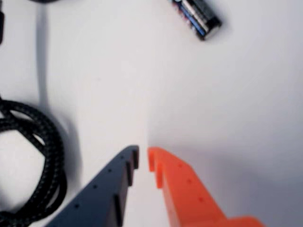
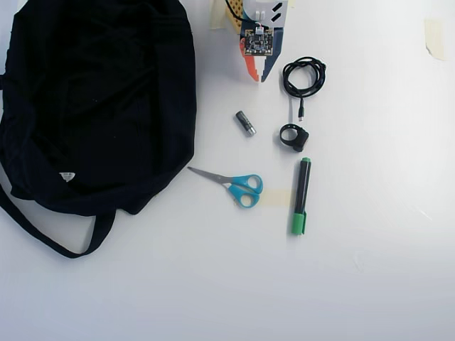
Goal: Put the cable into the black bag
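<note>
**Hovering beside the cable, jaws empty**

Hanging over bare tabletop, the gripper has its dark and orange jaws nearly pressed together, a thin slit between the tips and nothing held. In the overhead view the gripper sits at the top centre, with the cable just beside it to the right, coiled in a small loop with its plug tail pointing down the picture. The black bag fills the left side of that view, well apart from the cable, its strap trailing toward the lower left.

Risks, as judged from this pose: the jaws would need to spread before descending, or the tips would press on the coil rather than straddle it. A pinch on a single strand could let the loop unwind and drag. A small ring-shaped clip lies just below the plug and could be snagged by the tail.

Differences between views: only the wrist view shows the braided texture of the cable at its left edge; a battery lies ahead. Only the overhead view shows the bag, the scissors and the green-capped marker.
</note>
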You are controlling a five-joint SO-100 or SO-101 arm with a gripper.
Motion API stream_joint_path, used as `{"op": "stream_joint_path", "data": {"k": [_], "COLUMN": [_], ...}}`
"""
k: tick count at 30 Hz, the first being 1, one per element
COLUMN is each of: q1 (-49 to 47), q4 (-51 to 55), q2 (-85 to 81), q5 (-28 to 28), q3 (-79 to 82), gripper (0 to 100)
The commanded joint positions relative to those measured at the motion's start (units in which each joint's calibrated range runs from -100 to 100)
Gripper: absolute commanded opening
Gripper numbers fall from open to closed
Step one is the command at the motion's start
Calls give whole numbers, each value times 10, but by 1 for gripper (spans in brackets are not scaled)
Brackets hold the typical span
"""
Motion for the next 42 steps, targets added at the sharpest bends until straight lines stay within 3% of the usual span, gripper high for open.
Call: {"op": "stream_joint_path", "data": {"k": [1,13,19,25,35,39,42], "q1": [1,-10,-12,-13,-6,-6,3], "q4": [21,2,-115,-352,-854,-967,-981], "q2": [-6,5,71,184,396,508,590], "q5": [2,-1,-1,-2,-1,2,1], "q3": [13,9,-72,-120,-136,-201,-293], "gripper": [2,3,3,3,3,3,3]}}
